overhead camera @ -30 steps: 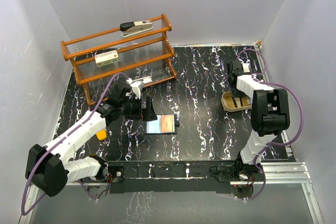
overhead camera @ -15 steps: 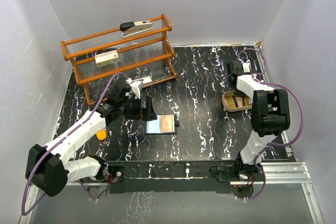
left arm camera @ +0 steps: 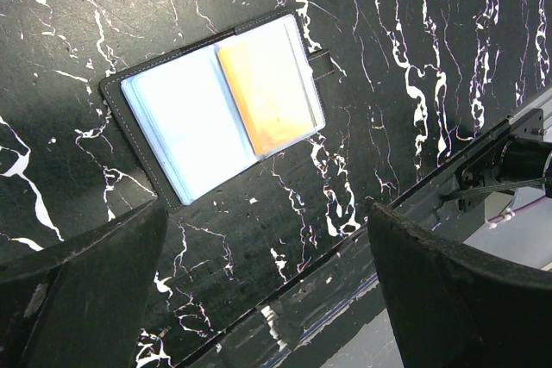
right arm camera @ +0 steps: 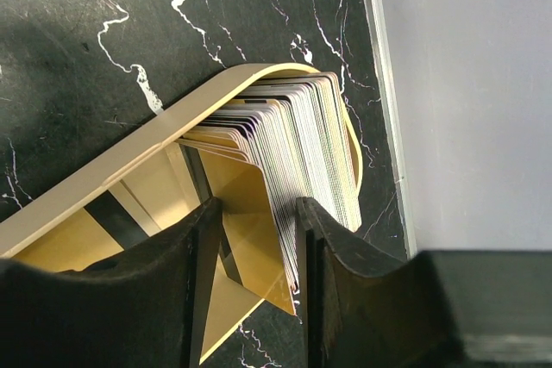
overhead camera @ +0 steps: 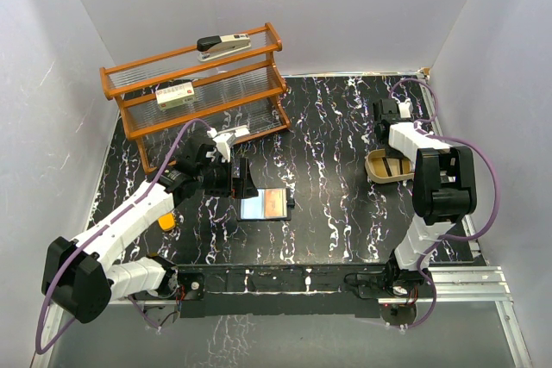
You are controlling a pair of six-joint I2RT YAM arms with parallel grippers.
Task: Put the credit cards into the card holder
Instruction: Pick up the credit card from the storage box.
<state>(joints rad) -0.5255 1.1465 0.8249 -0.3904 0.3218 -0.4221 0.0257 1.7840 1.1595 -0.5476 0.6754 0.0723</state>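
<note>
At bench (left arm camera: 414,58) centre, holder (left arm camera: 216,105) lies open, orange card (left arm camera: 267,96) pocketed | left gripper (left arm camera: 266,208) spread, raised just beside it | right gripper (right arm camera: 256,208) slightly parted among tray (right arm camera: 103,174) cards (right arm camera: 302,135).

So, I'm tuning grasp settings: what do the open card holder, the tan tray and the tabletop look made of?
Card holder: black leather-like cover, stitched edge; glossy clear plastic pockets. Tan tray: smooth matte, probably plastic. Tabletop: black with white marble veining, slight sheen; stone or printed laminate.
</note>
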